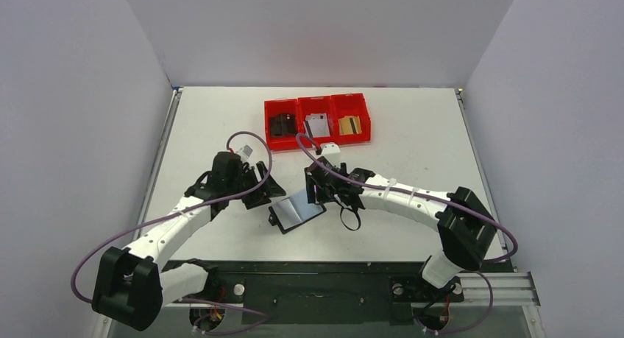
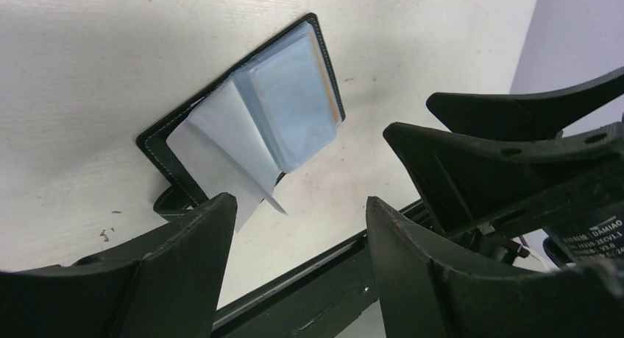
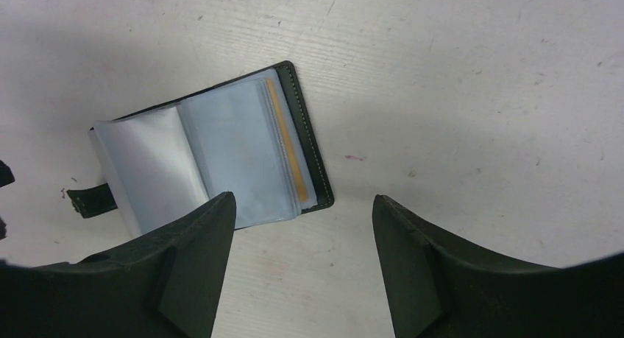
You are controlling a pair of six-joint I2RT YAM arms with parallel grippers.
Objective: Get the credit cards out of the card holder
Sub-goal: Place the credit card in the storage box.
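Observation:
The black card holder (image 1: pixel 297 212) lies open on the table between the two arms, its bluish-grey clear sleeves spread. It also shows in the left wrist view (image 2: pixel 250 121) and in the right wrist view (image 3: pixel 213 161). A gold card edge (image 3: pixel 285 143) shows inside the sleeves by the outer right edge. My left gripper (image 1: pixel 262 185) is open and empty just left of the holder (image 2: pixel 298 209). My right gripper (image 1: pixel 321 191) is open and empty above its right end. Neither touches the holder.
Three joined red bins (image 1: pixel 317 119) stand at the back: a dark object (image 1: pixel 281 125) in the left one, a white-grey card (image 1: pixel 317 124) in the middle, a gold card with a dark stripe (image 1: pixel 349 124) in the right. The black rail (image 1: pixel 316 286) runs along the near edge.

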